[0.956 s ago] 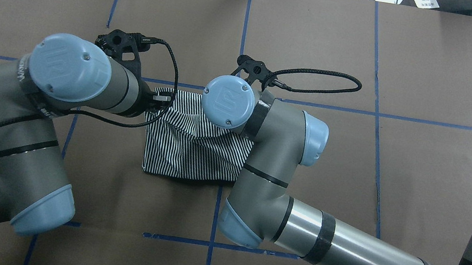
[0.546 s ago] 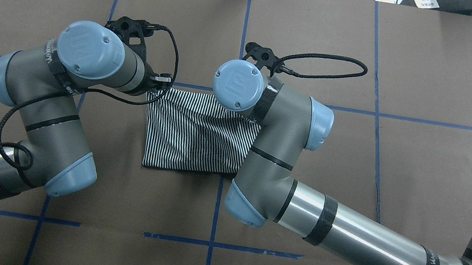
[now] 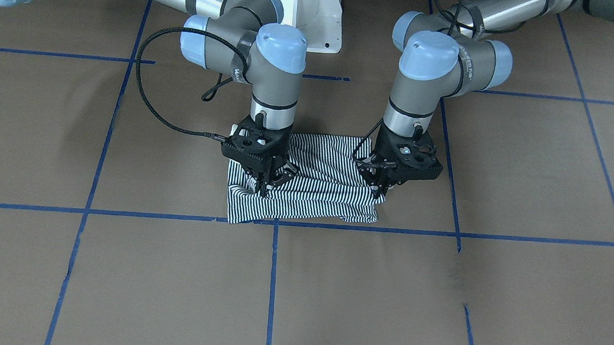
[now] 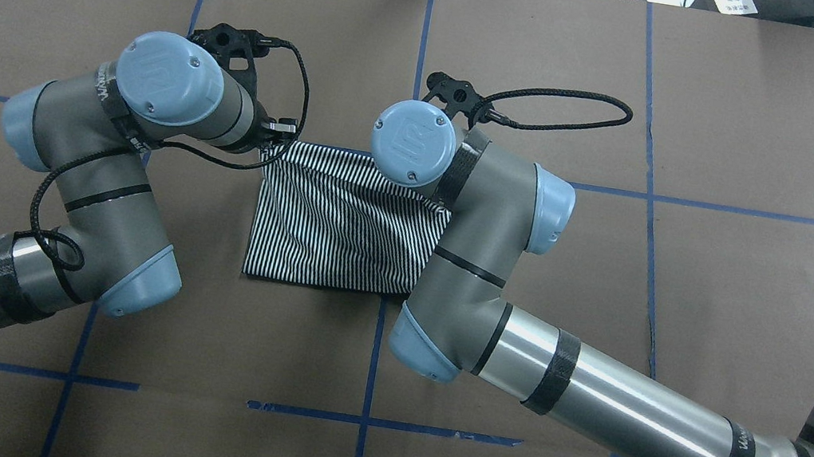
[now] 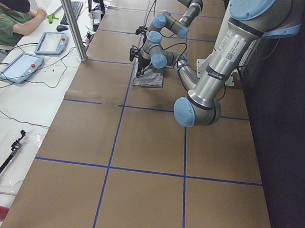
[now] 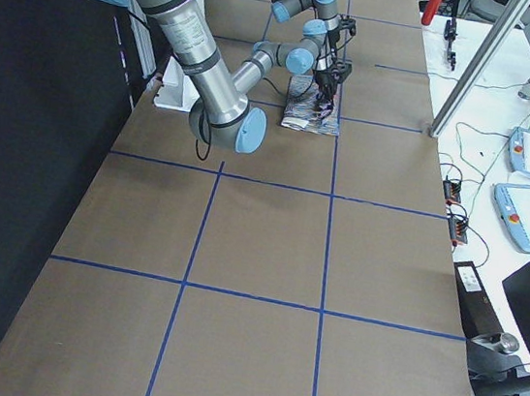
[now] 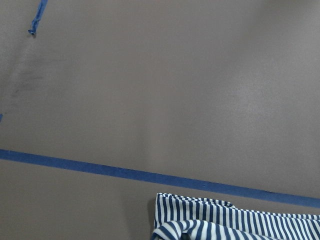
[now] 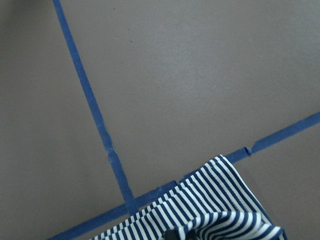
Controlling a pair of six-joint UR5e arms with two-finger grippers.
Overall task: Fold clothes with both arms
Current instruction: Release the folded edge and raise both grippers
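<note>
– Well, what is carried by the desk [image 3: 441, 298]?
– A folded striped polo shirt [image 4: 343, 227] is laid at its middle, touching a blue tape crossing [image 3: 277, 225].
– And the hands?
– The shirt's edge farthest from the robot is pinched: the right hand [image 3: 264, 186] is closed on it near one end, the left hand [image 3: 381, 190] at the other.

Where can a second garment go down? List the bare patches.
Bare table lies past the blue tape line from the striped shirt, on the operators' side, and wide to either side. Crowded: at the shirt, where the left gripper and right gripper pinch it, and back toward the white pedestal.
</note>
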